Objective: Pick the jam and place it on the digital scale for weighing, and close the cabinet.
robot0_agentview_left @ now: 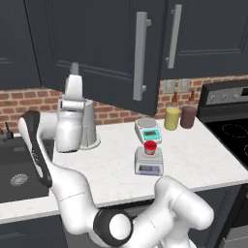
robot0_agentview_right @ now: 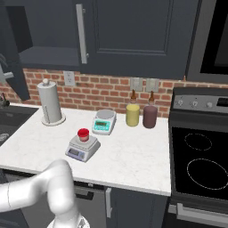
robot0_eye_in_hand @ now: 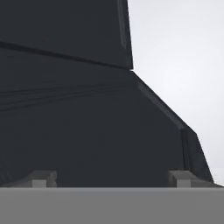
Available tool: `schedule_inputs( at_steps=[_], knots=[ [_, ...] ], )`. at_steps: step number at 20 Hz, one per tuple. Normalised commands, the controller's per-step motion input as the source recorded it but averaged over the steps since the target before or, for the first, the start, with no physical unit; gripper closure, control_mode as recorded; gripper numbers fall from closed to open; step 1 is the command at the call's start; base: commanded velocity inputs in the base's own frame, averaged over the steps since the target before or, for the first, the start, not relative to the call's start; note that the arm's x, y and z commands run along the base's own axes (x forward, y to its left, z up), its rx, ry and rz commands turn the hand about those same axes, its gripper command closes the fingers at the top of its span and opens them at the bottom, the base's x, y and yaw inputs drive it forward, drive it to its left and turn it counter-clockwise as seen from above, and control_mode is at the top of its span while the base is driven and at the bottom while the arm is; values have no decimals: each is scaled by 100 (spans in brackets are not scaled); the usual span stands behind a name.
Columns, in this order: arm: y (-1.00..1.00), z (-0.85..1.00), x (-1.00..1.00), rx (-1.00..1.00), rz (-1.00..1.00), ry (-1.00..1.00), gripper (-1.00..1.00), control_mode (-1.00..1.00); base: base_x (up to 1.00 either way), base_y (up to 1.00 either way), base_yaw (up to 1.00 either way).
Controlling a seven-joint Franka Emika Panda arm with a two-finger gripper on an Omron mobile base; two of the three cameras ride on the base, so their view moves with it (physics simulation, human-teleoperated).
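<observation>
The jam (robot0_agentview_left: 150, 147), a tiny red jar, stands on the silver platform of the digital scale (robot0_agentview_left: 148, 166) near the counter's front edge. It shows again as the jam (robot0_agentview_right: 83, 133) on the digital scale (robot0_agentview_right: 80, 151) in the right base view. The cabinet (robot0_agentview_left: 104, 48) has its dark door swung out over the counter, and its silver handle (robot0_agentview_left: 140, 55) faces me. My gripper (robot0_agentview_left: 74, 68) points up at the door's lower left edge, far left of the jar. In the hand view my gripper (robot0_eye_in_hand: 113, 179) is open, with the dark door panel (robot0_eye_in_hand: 78, 122) close ahead and nothing held.
A white scale (robot0_agentview_left: 148, 128) sits behind the grey one, with a yellow canister (robot0_agentview_left: 172, 117) and a maroon one (robot0_agentview_left: 188, 116) to its right. A paper towel stand (robot0_agentview_right: 50, 102) is behind my hand. The sink (robot0_agentview_left: 19, 174) lies to the left and the stove (robot0_agentview_right: 200, 151) to the right.
</observation>
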Motion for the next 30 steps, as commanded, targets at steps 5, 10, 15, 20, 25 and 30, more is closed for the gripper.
schedule_inputs(
  at_steps=[5,10,15,20,25,30],
  knots=[
    [-19,35,47,11,-7,52,-100,-100,0,0,0],
    [-33,39,48,10,-14,72,-100,-100,0,0,0],
    [-31,4,67,3,-16,59,-100,-100,0,0,0],
    [-24,-30,78,0,-13,15,-100,-100,0,0,0],
    [-23,-47,54,0,-10,-14,-100,-100,0,0,0],
    [-13,-43,12,-7,-23,-36,-100,-100,0,0,0]
  ],
)
